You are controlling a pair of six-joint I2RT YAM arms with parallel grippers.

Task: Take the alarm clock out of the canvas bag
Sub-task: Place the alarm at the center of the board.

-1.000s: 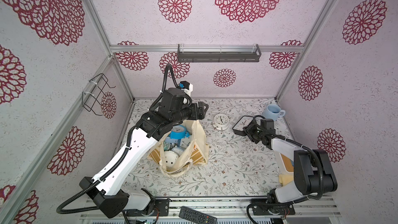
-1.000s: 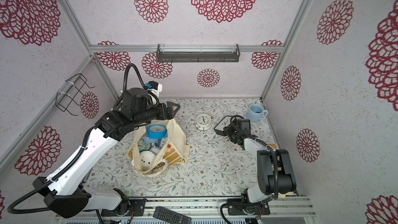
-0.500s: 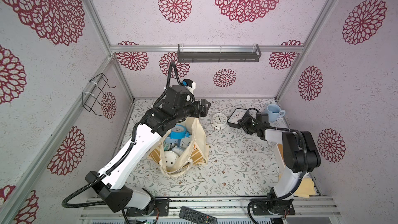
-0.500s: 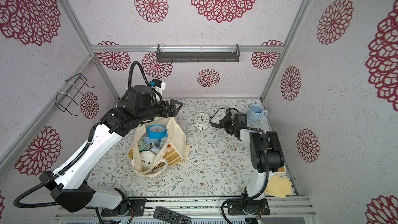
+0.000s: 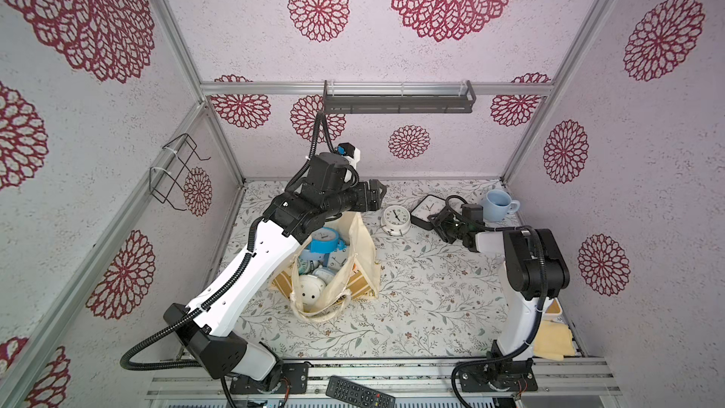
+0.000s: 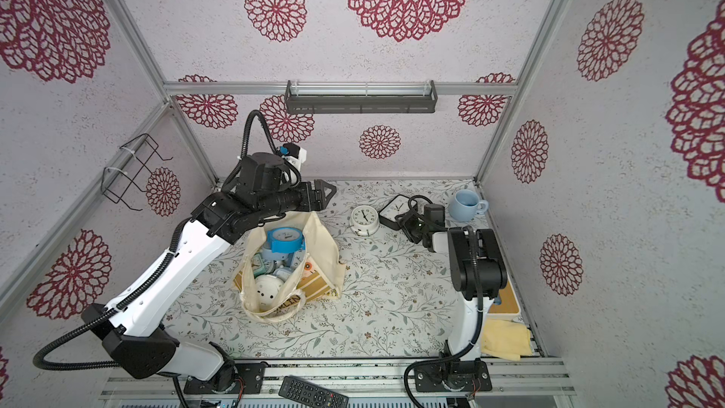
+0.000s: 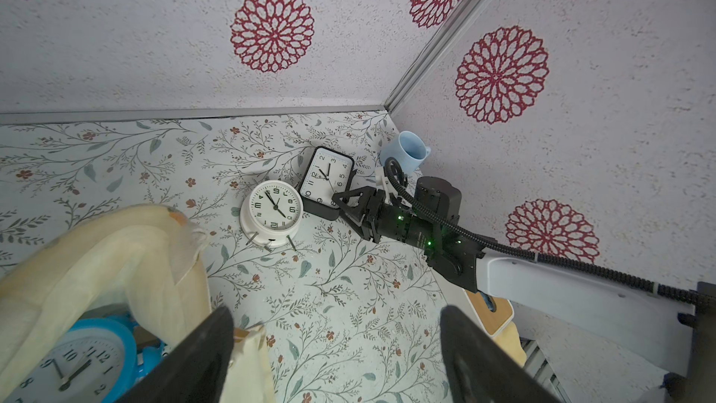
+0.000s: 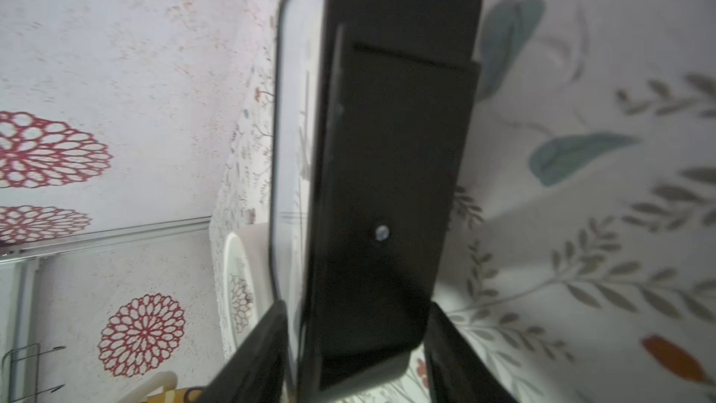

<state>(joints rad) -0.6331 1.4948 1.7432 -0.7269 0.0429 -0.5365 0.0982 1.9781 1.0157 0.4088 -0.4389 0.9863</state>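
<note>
The cream canvas bag stands open on the left part of the table. Inside it lie a blue alarm clock, a white round one and others. My left gripper hovers open and empty over the bag's far edge. Behind the bag, a white round alarm clock lies on the table. A black square alarm clock rests tilted beside it. My right gripper straddles the black clock's edge, its fingers spread with slim gaps on both sides.
A blue mug stands in the back right corner, close to my right wrist. A yellow cloth and a wooden board lie at the right edge. A remote lies on the front rail. A wire rack hangs on the left wall.
My right arm carried the black clock back and left, beside the white clock, and its fingers have spread off it. My left gripper shifted a little right over the bag.
</note>
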